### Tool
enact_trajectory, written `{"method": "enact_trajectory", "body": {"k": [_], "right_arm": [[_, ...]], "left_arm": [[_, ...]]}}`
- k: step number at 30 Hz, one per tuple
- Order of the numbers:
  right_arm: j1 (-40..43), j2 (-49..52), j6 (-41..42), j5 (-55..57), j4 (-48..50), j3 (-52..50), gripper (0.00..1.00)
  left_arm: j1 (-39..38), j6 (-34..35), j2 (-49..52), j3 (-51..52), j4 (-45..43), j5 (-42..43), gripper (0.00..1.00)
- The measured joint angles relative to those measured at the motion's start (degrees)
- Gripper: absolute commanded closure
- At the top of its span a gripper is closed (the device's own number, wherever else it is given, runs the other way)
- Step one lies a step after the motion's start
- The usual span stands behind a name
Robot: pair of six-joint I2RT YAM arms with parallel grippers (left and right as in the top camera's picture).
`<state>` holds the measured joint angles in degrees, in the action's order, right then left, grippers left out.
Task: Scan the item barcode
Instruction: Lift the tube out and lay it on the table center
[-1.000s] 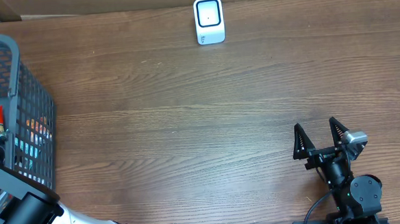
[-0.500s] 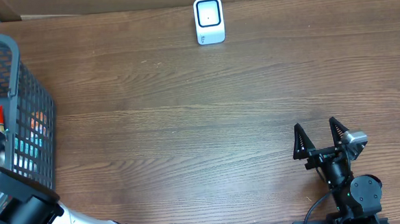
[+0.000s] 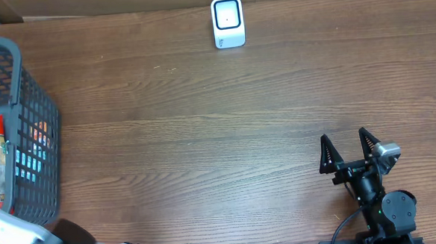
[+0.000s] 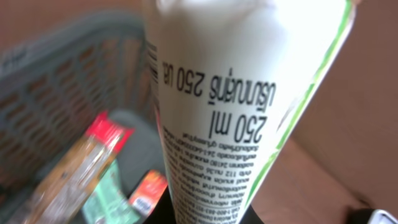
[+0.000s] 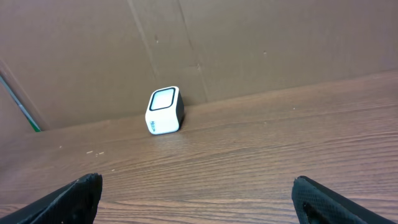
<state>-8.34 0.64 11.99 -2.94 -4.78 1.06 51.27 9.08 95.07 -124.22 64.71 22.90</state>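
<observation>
The left gripper (image 4: 205, 218) is clamped on the one white bottle (image 4: 242, 106), which fills the left wrist view, its "250 ml" print upside down, above the single grey basket (image 3: 38, 139) at the table's (image 3: 204, 138) left edge. Three packets (image 4: 74, 168) lie in that basket. The right gripper (image 3: 345, 141) rests near the front with its two fingers spread wide and empty, well apart from the one white scanner (image 3: 228, 22) at the far edge

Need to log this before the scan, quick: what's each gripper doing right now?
Left gripper: closed, holding the white 250 ml bottle.
Right gripper: open, holding nothing.
</observation>
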Motion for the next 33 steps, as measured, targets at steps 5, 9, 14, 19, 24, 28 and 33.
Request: {"method": "enact_trajectory", "body": {"k": [5, 9, 14, 19, 24, 28, 33], "right_arm": [[0.0, 0.0, 0.0, 0.0, 0.0, 0.0, 0.0], [0.0, 0.0, 0.0, 0.0, 0.0, 0.0, 0.0], [0.0, 0.0, 0.0, 0.0, 0.0, 0.0, 0.0], [0.0, 0.0, 0.0, 0.0, 0.0, 0.0, 0.0], [0.0, 0.0, 0.0, 0.0, 0.0, 0.0, 0.0], [0.0, 0.0, 0.0, 0.0, 0.0, 0.0, 0.0], [0.0, 0.0, 0.0, 0.0, 0.0, 0.0, 0.0]], "left_arm": [[-8.1, 0.0, -7.0, -1.6, 0.2, 0.0, 0.96], [-18.1, 0.0, -11.1, -1.9, 4.9, 0.5, 0.96], [-33.6, -0.7, -12.5, 1.0, 13.2, 0.5, 0.96], [-46.8, 0.3, -12.3, 16.1, 9.5, -5.2, 0.96], [-58.4, 5.9, -10.6, 36.4, -5.6, -9.8, 0.96], [-66.4, 11.9, -10.3, 49.2, -20.0, -11.2, 0.96], [-75.1, 17.2, -7.3, 56.3, -30.3, -11.6, 0.96]]}}
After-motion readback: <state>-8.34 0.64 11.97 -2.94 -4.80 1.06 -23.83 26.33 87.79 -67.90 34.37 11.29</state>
